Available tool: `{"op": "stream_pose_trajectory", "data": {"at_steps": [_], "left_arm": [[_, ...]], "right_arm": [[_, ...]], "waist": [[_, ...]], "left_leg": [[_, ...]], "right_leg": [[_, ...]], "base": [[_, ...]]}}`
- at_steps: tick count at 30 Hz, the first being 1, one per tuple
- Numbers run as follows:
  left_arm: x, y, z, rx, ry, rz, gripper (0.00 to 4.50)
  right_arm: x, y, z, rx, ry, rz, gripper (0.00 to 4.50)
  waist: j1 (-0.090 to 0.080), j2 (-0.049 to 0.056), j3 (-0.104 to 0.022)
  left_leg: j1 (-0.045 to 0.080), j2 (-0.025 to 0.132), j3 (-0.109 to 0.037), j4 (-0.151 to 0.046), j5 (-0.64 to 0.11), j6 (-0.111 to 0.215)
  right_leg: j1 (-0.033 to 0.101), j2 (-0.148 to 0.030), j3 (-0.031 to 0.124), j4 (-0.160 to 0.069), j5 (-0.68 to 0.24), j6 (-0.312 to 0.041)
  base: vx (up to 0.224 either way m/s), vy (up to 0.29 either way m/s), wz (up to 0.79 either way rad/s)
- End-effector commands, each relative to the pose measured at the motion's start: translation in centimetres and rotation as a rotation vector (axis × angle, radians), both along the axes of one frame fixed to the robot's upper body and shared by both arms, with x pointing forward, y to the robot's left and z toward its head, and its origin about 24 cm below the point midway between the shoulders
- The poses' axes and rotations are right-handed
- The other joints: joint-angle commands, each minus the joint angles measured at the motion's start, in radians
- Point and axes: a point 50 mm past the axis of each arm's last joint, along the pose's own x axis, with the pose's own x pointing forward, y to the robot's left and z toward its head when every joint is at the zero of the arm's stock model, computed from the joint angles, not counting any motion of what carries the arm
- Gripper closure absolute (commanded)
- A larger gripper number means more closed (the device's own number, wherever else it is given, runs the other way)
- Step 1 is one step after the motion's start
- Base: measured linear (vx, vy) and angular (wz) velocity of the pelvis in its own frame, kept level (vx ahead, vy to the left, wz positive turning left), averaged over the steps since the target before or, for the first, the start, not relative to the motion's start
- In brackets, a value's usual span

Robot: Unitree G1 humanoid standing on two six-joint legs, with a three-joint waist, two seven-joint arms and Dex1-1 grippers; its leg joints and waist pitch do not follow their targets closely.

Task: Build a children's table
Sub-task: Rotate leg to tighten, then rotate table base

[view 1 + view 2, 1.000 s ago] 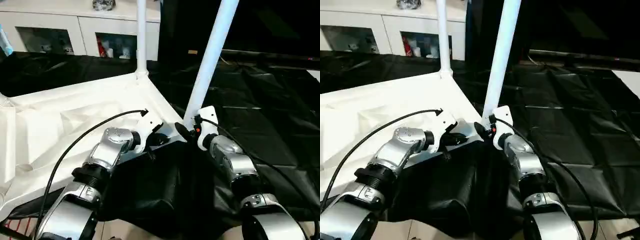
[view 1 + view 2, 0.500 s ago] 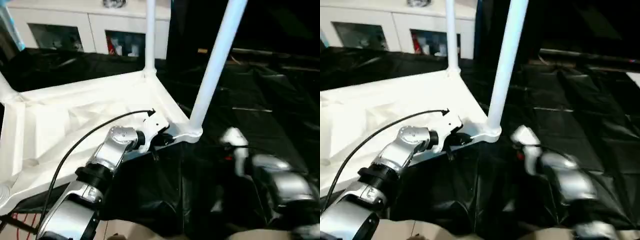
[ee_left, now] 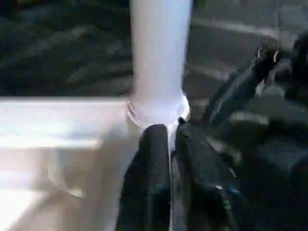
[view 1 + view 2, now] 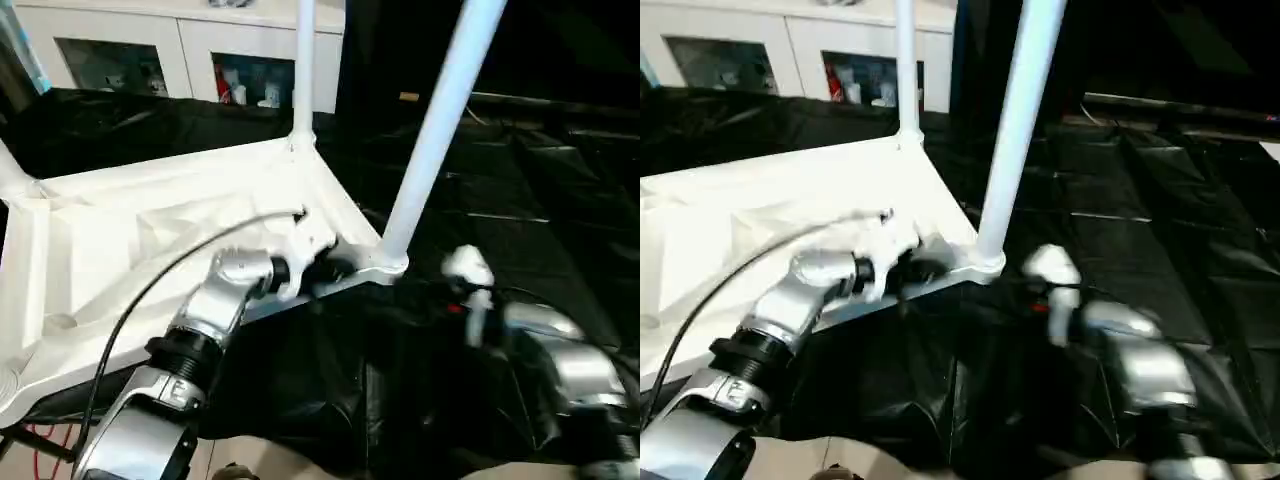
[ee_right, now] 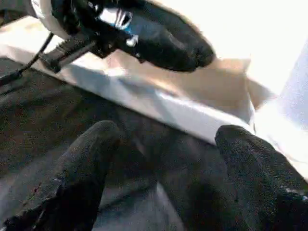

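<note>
Left tool (image 3: pixel 169 144) nearly closed beside table leg (image 4: pixel 440 125) base, right tool (image 5: pixel 168 159) spread wide, empty, no readable writing

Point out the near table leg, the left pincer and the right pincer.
near table leg (image 4: pixel 432 140), left eye view, mid shaft
left pincer (image 3: pixel 171 144), left wrist view, between fingertips
right pincer (image 5: pixel 166 137), right wrist view, between fingertips
</note>
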Motion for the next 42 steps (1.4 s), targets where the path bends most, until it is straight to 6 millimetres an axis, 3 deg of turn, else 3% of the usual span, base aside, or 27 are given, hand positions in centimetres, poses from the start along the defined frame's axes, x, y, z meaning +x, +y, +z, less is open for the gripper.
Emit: {"op": "stream_pose_trajectory", "data": {"at_steps": [1, 2, 3, 4, 5, 6, 7, 8, 9, 11, 12, 14, 15, 19, 23, 26, 32, 35, 38, 39, 40, 42], "left_arm": [[-0.9, 2.8, 0.4, -0.047, 0.065, 0.037, 3.72], [-0.9, 2.8, 0.4, -0.047, 0.065, 0.037, 3.57], [-1.8, 4.1, 0.5, -0.055, 0.099, 0.021, 3.46], [-2.3, 4.5, 0.5, -0.055, 0.115, 0.007, 3.43], [-4.1, 5.7, 0.4, -0.035, 0.166, -0.047, 3.43], [-4.2, 5.8, 0.4, -0.033, 0.169, -0.05, 3.38], [-5.2, 6.5, 0.3, -0.016, 0.204, -0.073, 3.12], [-5.8, 6.9, 0.3, -0.006, 0.227, -0.083, 3.12], [-7.0, 7.7, 0.2, 0.013, 0.275, -0.084, 3.02], [-7.4, 8.1, 0.0, 0.035, 0.286, -0.07, 2.93], [-7.9, 8.4, -0.3, 0.067, 0.296, -0.046, 2.93], [-8.3, 8.9, -0.9, 0.128, 0.308, 0.007, 2.67], [-8.4, 9.3, -1.2, 0.166, 0.312, 0.044, 2.6], [-8.6, 10.5, -1.7, 0.254, 0.307, 0.169, 2.23], [-9.1, 11.7, -1.7, 0.342, 0.314, 0.22, 2.05], [-8.9, 12.2, -1.8, 0.384, 0.295, 0.254, 1.77], [-7.7, 12.6, -1.5, 0.399, 0.216, 0.335, 1.31], [-7.5, 12.4, -1.3, 0.403, 0.188, 0.327, 1.04], [-7.5, 12.2, -1.2, 0.4, 0.155, 0.304, 0.85], [-7.6, 12.0, -1.2, 0.389, 0.156, 0.297, 0.6], [-8.0, 11.6, -1.3, 0.357, 0.17, 0.276, 0.54], [-8.2, 11.4, -1.3, 0.345, 0.174, 0.269, 0.46]], "right_arm": [[0.7, 0.8, 0.5, 0.019, -0.026, -0.058, 0.78], [0.7, 0.8, 0.5, 0.019, -0.026, -0.058, 0.78], [0.8, 1.5, 0.6, 0.047, -0.024, -0.064, 0.78], [0.9, 1.8, 0.6, 0.057, -0.024, -0.064, 0.78], [0.9, 2.7, 0.7, 0.082, -0.026, -0.065, 0.78], [0.9, 2.7, 0.7, 0.084, -0.026, -0.065, 0.78], [1.1, 3.3, 0.7, 0.094, -0.03, -0.073, 0.78], [1.2, 3.6, 0.7, 0.099, -0.034, -0.08, 0.78], [1.8, 4.4, 0.6, 0.113, -0.044, -0.134, 0.78], [2.2, 5.0, 0.5, 0.133, -0.034, -0.165, 0.78], [2.6, 5.7, 0.3, 0.152, -0.022, -0.203, 0.78], [3.0, 6.5, 0.1, 0.162, -0.018, -0.258, 0.78], [3.4, 6.9, -0.1, 0.169, -0.006, -0.306, 0.78], [4.8, 7.2, -0.5, 0.209, 0.049, -0.52, 0.78], [6.2, 6.1, -0.9, 0.267, 0.104, -0.753, 0.78], [6.8, 5.0, -0.9, 0.284, 0.114, -0.849, 0.78], [8.0, 1.1, -0.4, 0.252, 0.06, -1.034, 0.78], [8.4, -0.9, -0.1, 0.24, 0.047, -1.106, 0.78], [8.6, -2.0, 0.1, 0.23, 0.046, -1.124, 0.78], [8.7, -1.9, 0.2, 0.233, 0.041, -1.095, 0.78], [8.8, -0.8, 0.4, 0.249, 0.039, -0.98, 0.78], [8.7, -0.1, 0.3, 0.233, 0.033, -0.918, 0.78]], "waist": [[-0.002, -0.014, -0.064], [-0.007, -0.014, -0.061], [-0.01, -0.012, -0.061], [-0.019, -0.01, -0.062], [-0.018, -0.013, -0.063], [-0.019, -0.009, -0.065], [-0.023, -0.011, -0.062], [-0.024, -0.005, -0.056], [-0.024, -0.01, -0.06], [-0.024, -0.005, -0.053], [-0.023, -0.015, -0.05], [-0.026, -0.008, -0.047], [-0.025, -0.006, -0.047], [-0.031, -0.008, -0.05], [-0.03, -0.005, -0.05], [-0.025, 0.003, -0.049], [-0.022, 0.0, -0.053], [-0.023, -0.005, -0.055], [-0.032, -0.006, -0.056], [-0.036, -0.007, -0.056], [-0.04, -0.007, -0.057], [-0.043, -0.007, -0.057]], "left_leg": [[0.001, 0.035, -0.004, -0.057, -0.137, 0.069], [-0.01, 0.034, -0.009, -0.062, -0.132, 0.062], [-0.006, 0.033, -0.007, -0.061, -0.135, 0.058], [-0.004, 0.037, -0.008, -0.063, -0.118, 0.053], [0.008, 0.039, -0.005, -0.059, -0.118, 0.052], [0.003, 0.043, -0.009, -0.062, -0.102, 0.047], [0.0, 0.042, -0.008, -0.066, -0.099, 0.05], [0.008, 0.038, -0.003, -0.065, -0.124, 0.048], [0.01, 0.042, -0.006, -0.065, -0.127, 0.034], [0.013, 0.039, -0.004, -0.068, -0.163, 0.022], [0.015, 0.037, -0.002, -0.069, -0.186, 0.015], [0.012, 0.039, -0.008, -0.075, -0.22, -0.007], [0.018, 0.037, -0.007, -0.074, -0.229, -0.013], [0.016, 0.035, -0.01, -0.075, -0.233, -0.039], [0.021, 0.032, -0.01, -0.075, -0.252, -0.048], [0.025, 0.03, -0.007, -0.073, -0.269, -0.051], [0.024, 0.027, -0.007, -0.068, -0.275, -0.057], [0.013, 0.022, -0.008, -0.064, -0.262, -0.047], [0.003, 0.02, -0.01, -0.061, -0.247, -0.031], [0.004, 0.02, -0.009, -0.059, -0.251, -0.025], [0.004, 0.02, -0.008, -0.057, -0.248, -0.019], [-0.001, 0.023, -0.01, -0.056, -0.229, -0.007]], "right_leg": [[0.064, -0.082, 0.061, -0.061, -0.26, -0.147], [0.069, -0.087, 0.059, -0.058, -0.291, -0.139], [0.065, -0.082, 0.058, -0.063, -0.312, -0.127], [0.062, -0.08, 0.063, -0.056, -0.28, -0.139], [0.056, -0.079, 0.066, -0.053, -0.252, -0.148], [0.062, -0.083, 0.068, -0.039, -0.217, -0.164], [0.06, -0.079, 0.067, -0.04, -0.211, -0.17], [0.051, -0.074, 0.068, -0.049, -0.231, -0.166], [0.054, -0.079, 0.07, -0.041, -0.219, -0.178], [0.048, -0.077, 0.07, -0.048, -0.259, -0.172], [0.047, -0.075, 0.07, -0.056, -0.298, -0.158], [0.048, -0.078, 0.071, -0.057, -0.348, -0.141], [0.044, -0.076, 0.073, -0.062, -0.354, -0.126], [0.048, -0.075, 0.075, -0.052, -0.329, -0.116], [0.045, -0.071, 0.077, -0.047, -0.308, -0.121], [0.042, -0.069, 0.077, -0.048, -0.303, -0.112], [0.045, -0.067, 0.075, -0.045, -0.297, -0.109], [0.052, -0.067, 0.072, -0.043, -0.293, -0.104], [0.058, -0.067, 0.07, -0.041, -0.301, -0.11], [0.055, -0.066, 0.07, -0.045, -0.315, -0.108], [0.055, -0.066, 0.07, -0.045, -0.313, -0.114], [0.058, -0.068, 0.071, -0.042, -0.293, -0.135]], "base": [[0.0, 0.0, 0.0], [0.0, 0.0, 0.0], [0.0, 0.0, 0.0], [0.0, 0.0, 0.0], [0.0, 0.0, 0.0], [0.0, 0.0, 0.0], [0.0, 0.0, 0.0], [0.0, 0.0, 0.0], [0.0, 0.0, 0.0], [0.0, 0.0, 0.0], [0.0, 0.0, 0.0], [0.0, 0.0, 0.0], [0.0, 0.0, 0.0], [0.0, 0.0, 0.0], [0.0, 0.0, 0.0], [0.0, 0.0, 0.0], [0.0, 0.0, 0.0], [0.0, 0.0, 0.0], [0.0, 0.0, 0.0], [0.0, 0.0, 0.0], [0.0, 0.0, 0.0], [0.0, 0.0, 0.0]]}}
